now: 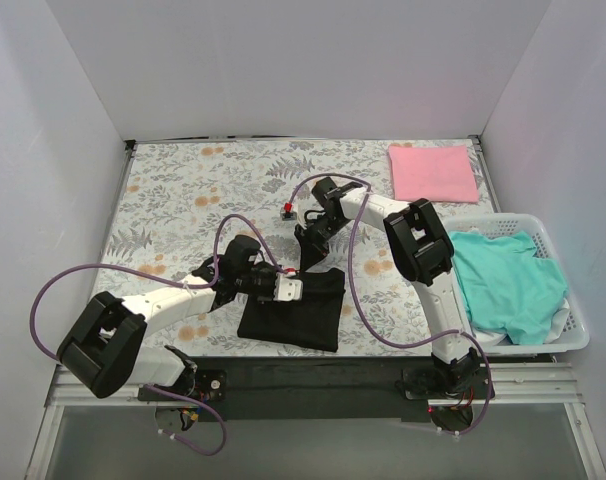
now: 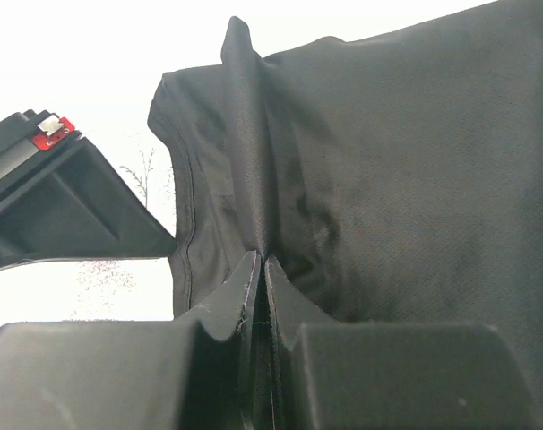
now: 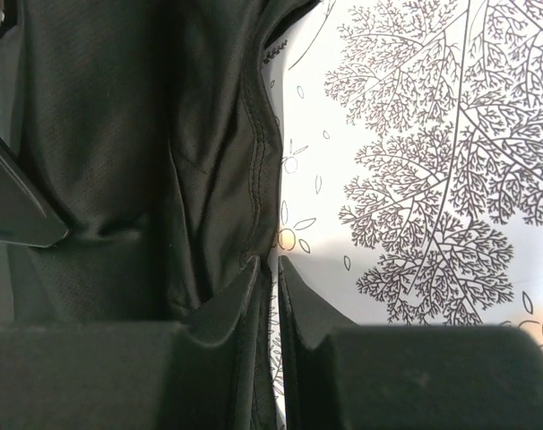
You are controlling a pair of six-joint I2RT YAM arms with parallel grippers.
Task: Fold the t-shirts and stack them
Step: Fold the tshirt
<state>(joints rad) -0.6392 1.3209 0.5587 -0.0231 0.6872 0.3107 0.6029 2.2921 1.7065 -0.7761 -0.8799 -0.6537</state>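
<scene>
Black t-shirt [image 1: 295,308] pinched by both end effectors — left [image 2: 259,269], right [image 3: 270,269]

Three t-shirts: one black t-shirt [image 1: 295,310], one pink t-shirt [image 1: 433,172], one teal t-shirt [image 1: 506,280]. One white basket [image 1: 575,335]. One floral table cloth [image 1: 203,180]. Two arms, two grippers: left gripper [image 1: 301,290], right gripper [image 1: 305,256].

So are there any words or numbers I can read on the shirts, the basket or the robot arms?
None can be read.
Black t-shirt, pink t-shirt, teal t-shirt: plain, no print.
White basket: no label showing.
Red tag on the right pincer: too small and blurred to tell whether it carries writing.
</scene>
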